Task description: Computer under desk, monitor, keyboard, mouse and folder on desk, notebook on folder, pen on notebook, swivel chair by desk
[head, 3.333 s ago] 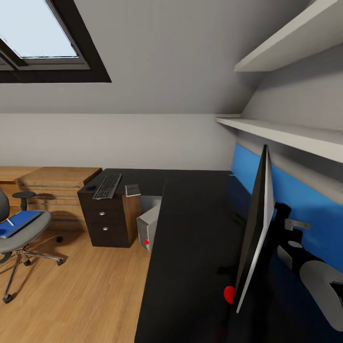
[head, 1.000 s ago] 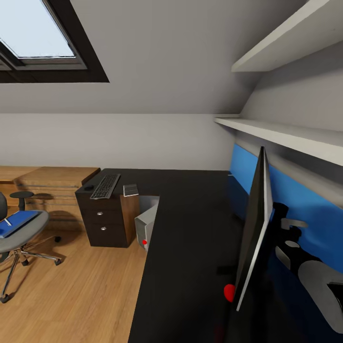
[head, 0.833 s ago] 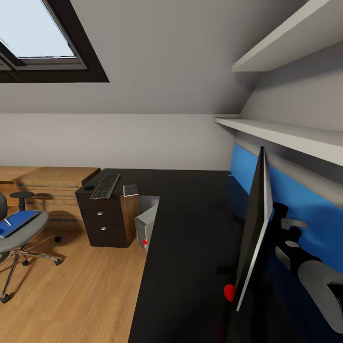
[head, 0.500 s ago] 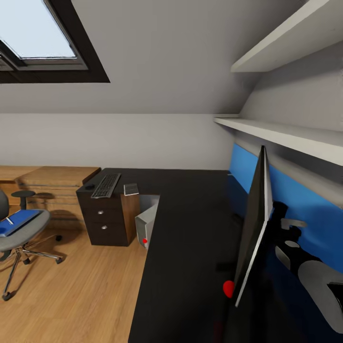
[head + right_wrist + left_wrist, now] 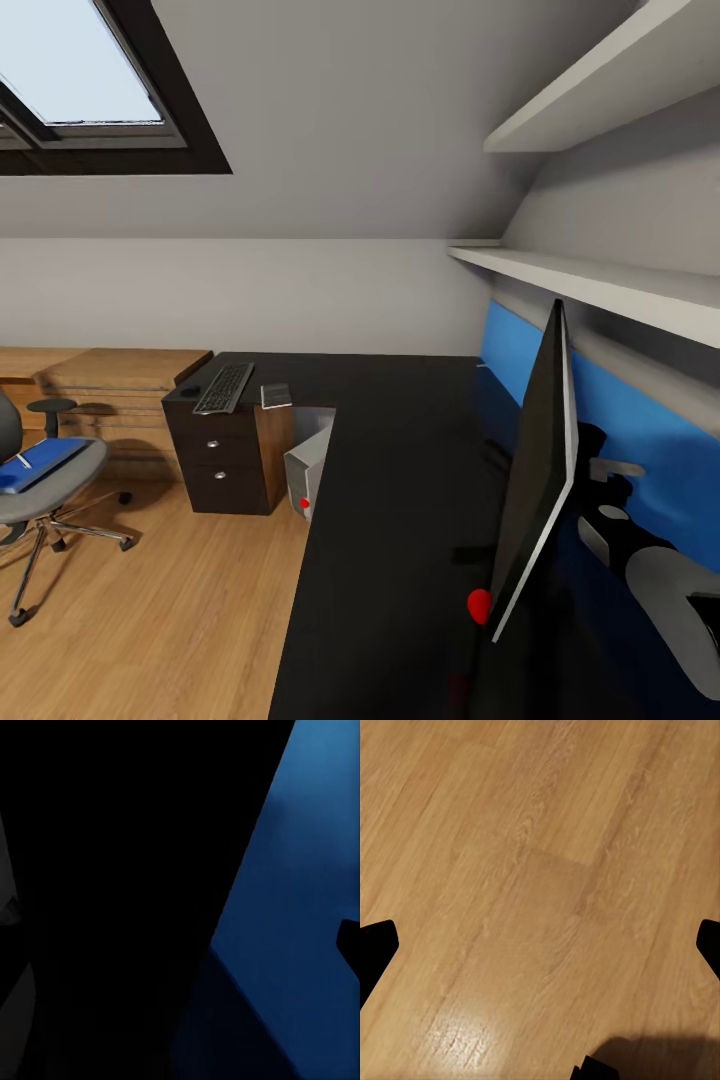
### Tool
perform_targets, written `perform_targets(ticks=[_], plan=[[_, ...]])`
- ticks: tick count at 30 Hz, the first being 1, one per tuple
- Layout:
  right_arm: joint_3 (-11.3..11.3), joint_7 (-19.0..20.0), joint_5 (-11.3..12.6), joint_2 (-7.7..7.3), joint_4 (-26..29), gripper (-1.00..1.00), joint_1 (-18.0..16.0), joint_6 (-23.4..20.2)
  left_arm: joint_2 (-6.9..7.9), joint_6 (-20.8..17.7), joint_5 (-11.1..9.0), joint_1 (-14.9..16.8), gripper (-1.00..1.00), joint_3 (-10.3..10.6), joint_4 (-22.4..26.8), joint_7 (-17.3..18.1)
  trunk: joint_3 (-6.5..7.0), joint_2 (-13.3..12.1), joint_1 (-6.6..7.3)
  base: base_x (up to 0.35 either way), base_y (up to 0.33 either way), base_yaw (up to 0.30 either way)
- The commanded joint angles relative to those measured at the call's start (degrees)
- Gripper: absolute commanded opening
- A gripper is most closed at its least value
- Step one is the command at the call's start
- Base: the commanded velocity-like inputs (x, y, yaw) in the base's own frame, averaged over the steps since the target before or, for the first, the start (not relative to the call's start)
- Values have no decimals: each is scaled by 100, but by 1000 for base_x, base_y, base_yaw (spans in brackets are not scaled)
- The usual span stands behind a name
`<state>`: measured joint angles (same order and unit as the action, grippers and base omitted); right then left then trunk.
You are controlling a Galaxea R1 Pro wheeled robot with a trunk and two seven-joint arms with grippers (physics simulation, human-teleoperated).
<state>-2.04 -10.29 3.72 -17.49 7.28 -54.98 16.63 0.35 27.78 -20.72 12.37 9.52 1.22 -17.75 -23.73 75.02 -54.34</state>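
The black L-shaped desk (image 5: 400,450) runs from the near right to a drawer unit at its far end. The monitor (image 5: 535,470) stands edge-on and tilted on the desk's near right part. My right arm (image 5: 650,570) is behind it. In the right wrist view my right gripper (image 5: 180,945) faces a black surface and the blue panel; one fingertip (image 5: 349,945) sits at the frame's edge, so it is open. The keyboard (image 5: 223,388), mouse (image 5: 189,392) and notebook (image 5: 276,396) lie on the far end. The computer (image 5: 306,470) stands under the desk. The swivel chair (image 5: 45,480) at left carries the folder (image 5: 42,464) and the pen (image 5: 20,462). My left gripper (image 5: 540,945) hangs open over the floor.
A light wooden chest (image 5: 110,385) stands against the far wall left of the desk. Two white shelves (image 5: 600,285) run above the blue wall panel (image 5: 640,430) on the right. A skylight (image 5: 80,80) is at upper left. Wooden floor (image 5: 160,620) lies between chair and desk.
The whole view has shifted slightly, so the camera has moved. The monitor's top edge now leans a little further right than half a second ago.
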Motion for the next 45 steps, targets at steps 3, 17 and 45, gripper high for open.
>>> perform_targets(ticks=[3, 17, 45], plan=[[-40, 13, 50, 0, -7, 100, -4, 33, 0, 8, -29, 2, 100, 49, 1, -27, -6, 4, 0, 0, 0, 0], [-26, 100, 50, 175, -7, 100, -4, 33, -26, 24, -29, 2, 100, 50, 1, -26, -6, 4, 0, 0, 0, 0], [-31, 439, 49, 185, -8, 100, -4, 33, -26, 17, -29, 2, 100, 49, 1, -27, -6, 4, 0, -129, 0, 0]])
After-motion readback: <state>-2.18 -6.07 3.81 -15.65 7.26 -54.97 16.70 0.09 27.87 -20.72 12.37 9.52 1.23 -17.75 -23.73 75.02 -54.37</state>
